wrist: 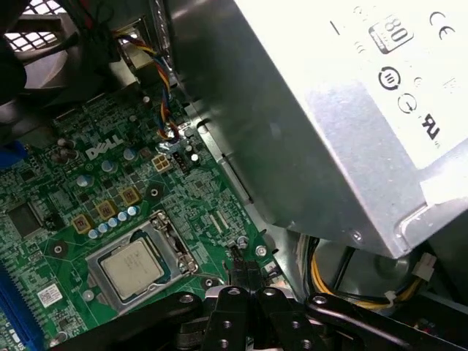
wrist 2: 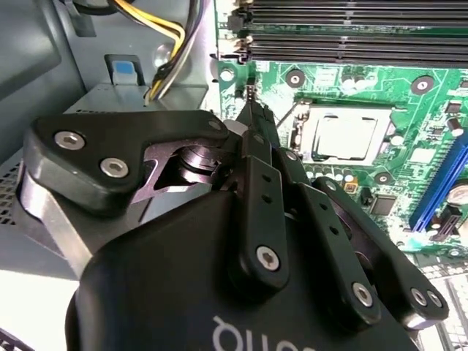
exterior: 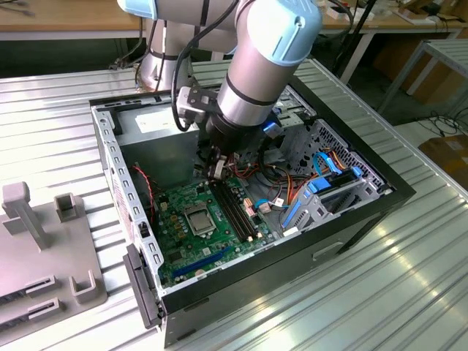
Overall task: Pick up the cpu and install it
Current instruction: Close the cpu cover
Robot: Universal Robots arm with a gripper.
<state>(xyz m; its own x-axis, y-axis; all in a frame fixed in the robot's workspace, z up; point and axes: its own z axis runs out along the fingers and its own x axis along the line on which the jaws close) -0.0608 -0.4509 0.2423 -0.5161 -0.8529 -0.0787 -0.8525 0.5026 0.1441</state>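
Observation:
The cpu (exterior: pixel 198 217) lies flat inside the square socket frame (wrist: pixel 165 228) on the green motherboard (exterior: pixel 179 241) in the open computer case. Its silvery top faces up in both wrist views, cpu (wrist 2: pixel 345 137) and cpu (wrist: pixel 133 267). My gripper (exterior: pixel 217 170) hangs over the board just beyond the socket, toward the power supply. In both wrist views its black fingers (wrist: pixel 235 281) are pressed together with nothing between them. The gripper (wrist 2: pixel 252 110) tips sit beside the socket's corner, apart from the cpu. The gripper (wrist: pixel 245 276) is close above the board.
A silver power supply (wrist: pixel 329 110) rises close beside the gripper, with yellow and black cables (wrist 2: pixel 172 36) under it. Black memory slots (wrist 2: pixel 351 36) run past the socket. A blue drive cage (exterior: pixel 329 186) fills the case's right end. A grey fixture (exterior: pixel 44 241) sits on the table at the exterior view's left.

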